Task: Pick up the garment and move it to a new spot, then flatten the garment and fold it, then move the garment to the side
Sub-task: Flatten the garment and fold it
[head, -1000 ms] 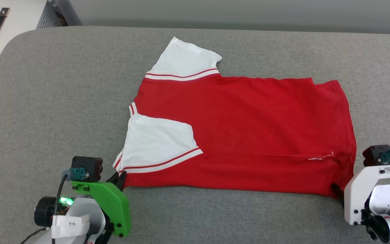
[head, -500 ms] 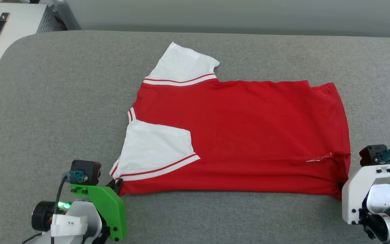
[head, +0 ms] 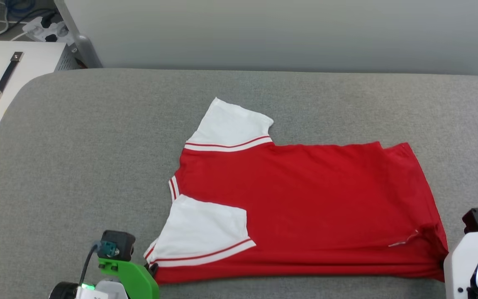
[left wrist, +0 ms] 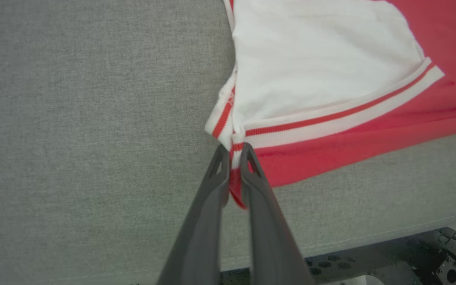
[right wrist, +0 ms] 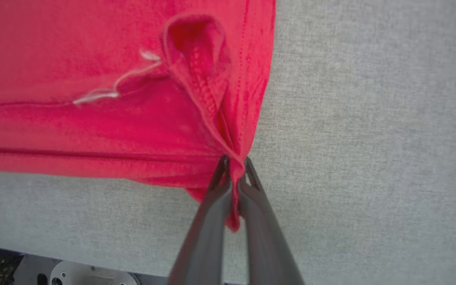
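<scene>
Head view: garment [head: 305, 199] spread flat on grey desk [head: 77, 145]
Left gripper [left wrist: 234, 148]: pinching near-left sleeve corner
Right gripper [right wrist: 236, 160]: pinching near-right hem corner

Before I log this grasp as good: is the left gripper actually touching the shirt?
Touching. The left wrist view shows the left gripper shut on the shirt, a striped corner of cloth pinched between its jaws.

Left pincer [left wrist: 234, 148] pinched shut on garment [left wrist: 323, 59] corner, right pincer [right wrist: 236, 160] pinched shut likewise
</scene>
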Robot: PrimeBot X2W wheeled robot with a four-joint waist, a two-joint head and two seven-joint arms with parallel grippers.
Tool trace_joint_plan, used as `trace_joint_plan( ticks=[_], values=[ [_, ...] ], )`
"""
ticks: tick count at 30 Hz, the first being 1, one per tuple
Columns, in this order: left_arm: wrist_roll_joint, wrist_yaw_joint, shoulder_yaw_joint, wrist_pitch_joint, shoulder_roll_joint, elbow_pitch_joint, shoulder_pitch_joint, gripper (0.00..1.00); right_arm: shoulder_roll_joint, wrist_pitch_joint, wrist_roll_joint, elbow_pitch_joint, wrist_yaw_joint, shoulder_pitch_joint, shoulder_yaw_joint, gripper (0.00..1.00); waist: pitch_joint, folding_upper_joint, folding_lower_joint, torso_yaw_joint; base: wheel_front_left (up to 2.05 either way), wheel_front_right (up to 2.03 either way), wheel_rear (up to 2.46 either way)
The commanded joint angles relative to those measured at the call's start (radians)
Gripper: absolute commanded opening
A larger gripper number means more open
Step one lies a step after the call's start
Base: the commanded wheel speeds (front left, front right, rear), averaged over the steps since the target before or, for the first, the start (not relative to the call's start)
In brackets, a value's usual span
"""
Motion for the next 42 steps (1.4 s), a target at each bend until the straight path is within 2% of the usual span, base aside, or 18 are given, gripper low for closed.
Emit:
trace_joint_plan(
  ticks=[1,8,12,18,32,33,34,35,36,37,38,42],
  values=[
    [-0.009,0.004,0.003,0.000,0.016,0.008,0.026,0.00,-0.016,0.015,0.008,-0.015,-0.002,0.032,-0.024,0.00,-0.021,0.0000,0.0000,0.001,0.00,0.00,0.00],
    [-0.026,0.002,-0.015,-0.007,0.006,0.021,0.078,0.00,0.025,0.076,0.015,-0.133,-0.002,0.157,-0.080,0.00,-0.034,0.0000,0.0000,-0.001,0.00,0.00,0.00],
    [-0.030,-0.011,-0.024,-0.008,-0.005,0.051,0.078,0.00,0.049,0.074,0.007,-0.150,-0.002,0.179,-0.085,0.00,-0.025,0.0000,0.0000,-0.006,0.00,0.00,0.00],
    [-0.035,-0.037,-0.032,-0.016,-0.028,0.110,0.066,0.00,0.078,0.041,0.010,-0.107,-0.002,0.163,-0.076,0.00,-0.008,0.0000,0.0000,-0.011,0.00,0.00,0.00],
    [-0.045,-0.104,-0.048,-0.034,-0.087,0.216,0.021,0.00,0.073,-0.041,0.024,0.023,-0.002,0.110,-0.056,0.00,0.023,0.0000,0.0000,-0.004,0.00,0.00,0.00],
    [-0.045,-0.106,-0.048,-0.035,-0.089,0.220,0.019,0.09,0.073,-0.045,0.026,0.028,-0.002,0.107,-0.053,0.00,0.022,0.0000,0.0000,-0.004,0.00,0.00,0.00],
    [-0.045,-0.106,-0.047,-0.039,-0.091,0.226,0.018,0.45,0.073,-0.050,0.029,0.034,-0.002,0.105,-0.050,0.00,0.020,0.0000,0.0000,-0.004,0.00,0.00,0.00],
    [-0.044,-0.104,-0.047,-0.041,-0.093,0.231,0.017,0.95,0.073,-0.053,0.031,0.038,-0.002,0.104,-0.046,0.00,0.017,0.0000,0.0000,-0.004,0.00,0.00,0.00],
    [-0.045,-0.103,-0.047,-0.043,-0.095,0.238,0.019,1.00,0.072,-0.058,0.035,0.042,-0.002,0.104,-0.041,0.04,0.007,0.0000,0.0000,-0.004,0.00,0.00,0.00],
    [-0.047,-0.102,-0.046,-0.047,-0.097,0.241,0.021,1.00,0.071,-0.061,0.039,0.044,-0.002,0.106,-0.036,0.80,-0.003,0.0000,0.0000,-0.004,0.00,0.00,0.00],
    [-0.048,-0.100,-0.042,-0.055,-0.099,0.244,0.024,1.00,0.069,-0.065,0.042,0.045,-0.002,0.109,-0.034,1.00,-0.016,0.0000,0.0000,-0.004,0.00,0.00,0.00],
    [-0.040,-0.098,-0.038,-0.086,-0.101,0.238,0.030,1.00,0.055,-0.086,0.057,0.026,-0.002,0.118,-0.025,1.00,-0.067,0.0000,0.0000,-0.005,0.00,0.00,0.00]
  ],
)
